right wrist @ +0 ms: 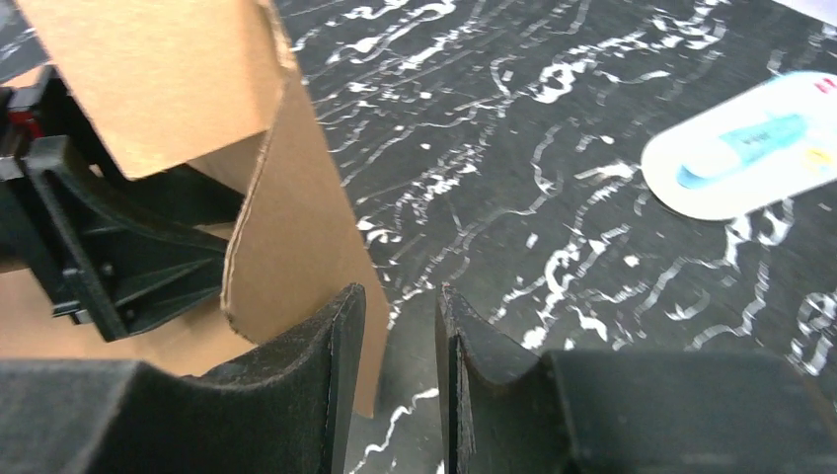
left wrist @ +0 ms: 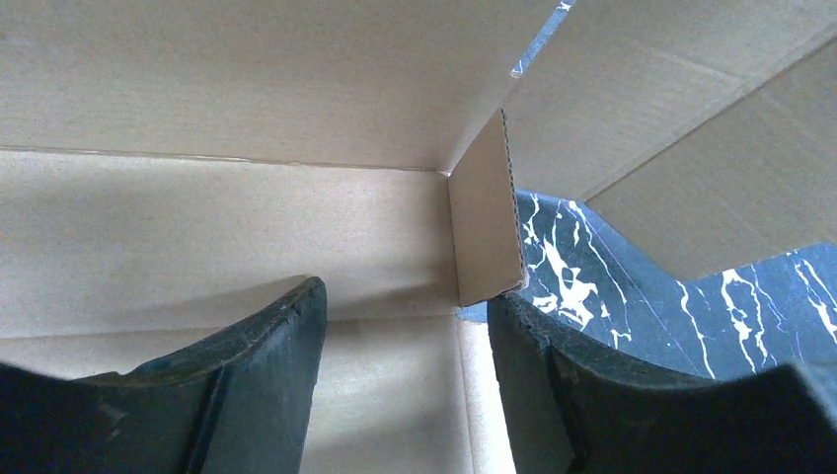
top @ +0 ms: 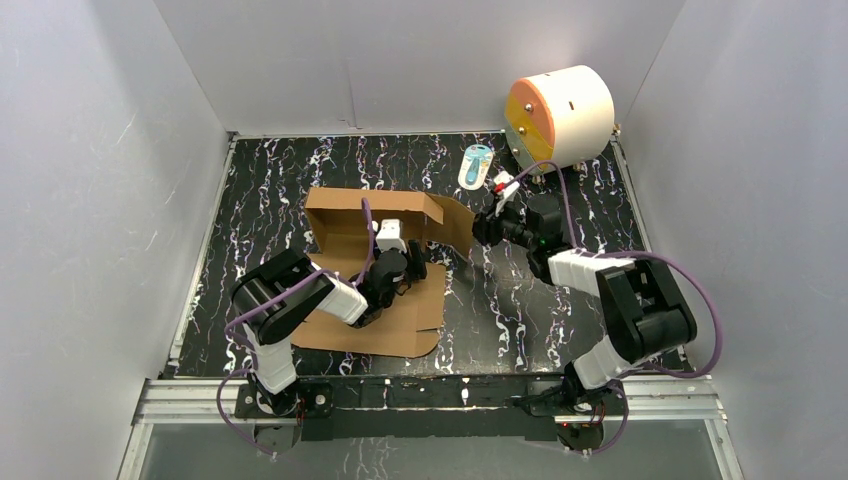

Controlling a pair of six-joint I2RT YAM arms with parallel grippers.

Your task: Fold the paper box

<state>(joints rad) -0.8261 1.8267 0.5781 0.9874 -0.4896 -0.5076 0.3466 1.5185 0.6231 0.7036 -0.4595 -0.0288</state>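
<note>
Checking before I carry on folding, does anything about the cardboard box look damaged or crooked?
Mostly fine. The box is half folded, with its back wall up. Only its right flap looks odd: it splays outward and its edge is wavy, perhaps cut that way rather than torn.

no text can be read; the print on the white-and-blue packet [top: 477, 165] is too small and blurred.

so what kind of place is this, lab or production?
Probably a lab test cell: plain white walls box in a black marbled table, a left arm and right arm are bolted to a metal rail, with a part-folded cardboard box in front.
</note>
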